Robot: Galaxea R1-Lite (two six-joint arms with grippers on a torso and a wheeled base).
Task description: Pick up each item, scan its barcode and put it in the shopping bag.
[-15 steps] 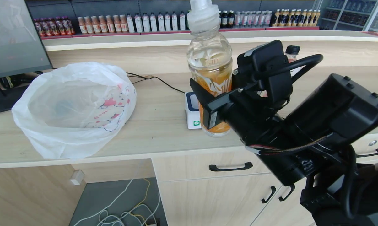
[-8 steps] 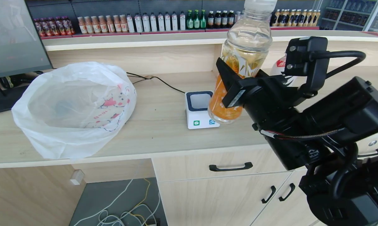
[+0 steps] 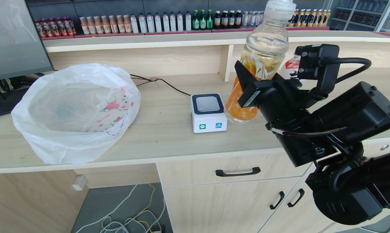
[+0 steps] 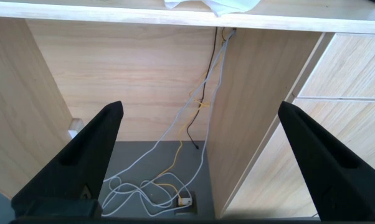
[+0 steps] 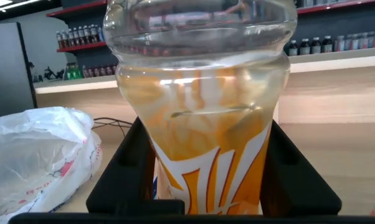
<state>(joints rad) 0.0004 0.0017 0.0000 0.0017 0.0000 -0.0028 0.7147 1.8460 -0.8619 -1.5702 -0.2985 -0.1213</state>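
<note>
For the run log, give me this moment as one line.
right gripper: shut on orange drink bottle, beside barcode scanner | left gripper: open, empty | shopping bag: open on counter, bottle not yet bagged

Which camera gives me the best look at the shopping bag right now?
Head view: the whole shopping bag sits open on the counter, mouth showing. The right wrist view catches one crumpled side of it past the held bottle. The left wrist view, below the counter, gets what looks like its white edge overhanging.
</note>
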